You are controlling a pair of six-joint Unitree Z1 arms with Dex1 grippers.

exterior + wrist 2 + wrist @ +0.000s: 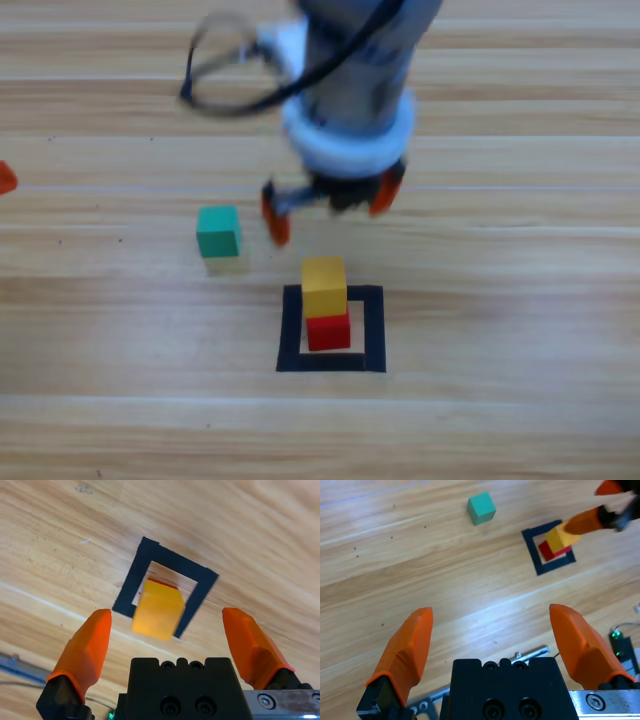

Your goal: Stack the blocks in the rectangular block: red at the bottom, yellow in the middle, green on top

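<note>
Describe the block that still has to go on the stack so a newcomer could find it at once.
Start at the black tape square, where the yellow cube sits on the red cube. Look up-left in the high view: the green cube stands alone on bare wood, the only unstacked block.

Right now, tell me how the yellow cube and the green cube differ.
The yellow cube sits on the red cube inside the black tape outline; the green cube rests on bare wood outside it. Yellow lies below the open right gripper; green has none over it. Both look equal in size.

Yellow (pixel 324 285) atop red (pixel 328 331) inside rectangular block (pixel 373 330); green (pixel 218 230) apart (left).
</note>
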